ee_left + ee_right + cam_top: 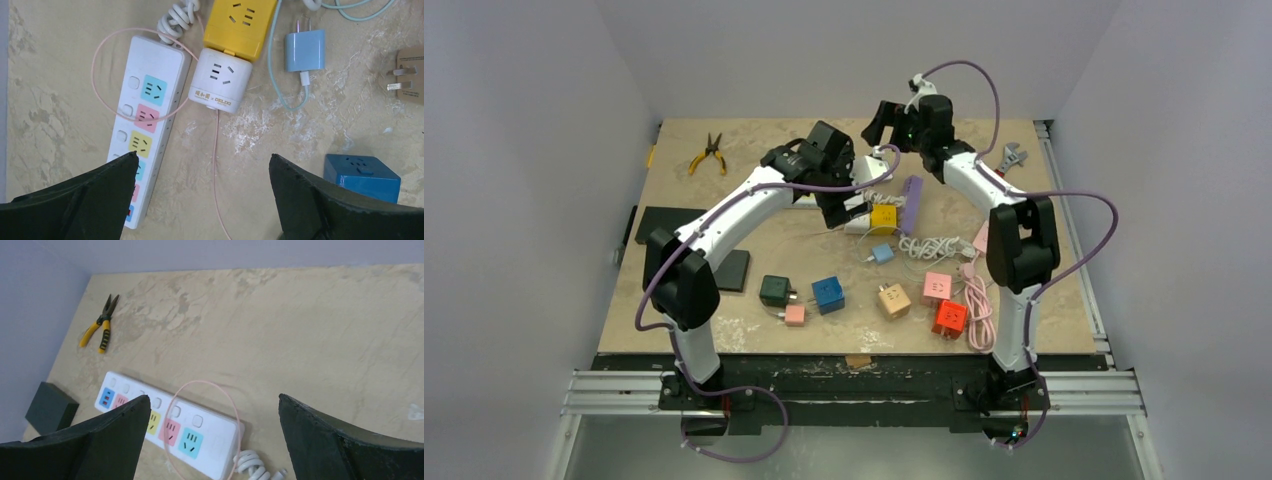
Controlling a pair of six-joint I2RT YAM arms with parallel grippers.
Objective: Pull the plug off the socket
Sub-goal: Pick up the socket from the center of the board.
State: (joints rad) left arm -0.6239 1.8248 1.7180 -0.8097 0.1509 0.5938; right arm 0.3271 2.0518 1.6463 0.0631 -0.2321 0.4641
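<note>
Pink cable point(215, 150) across power strip point(150, 65), yellow cube point(242, 22) beside

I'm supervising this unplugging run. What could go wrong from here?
1. The thin pink cable loops over the power strip and runs under the open left gripper; closing there could snag it.
2. The white cube sits against the yellow cube, close beside the strip, so a pull might drag them along: the right gripper is open, holding nothing down.
</note>
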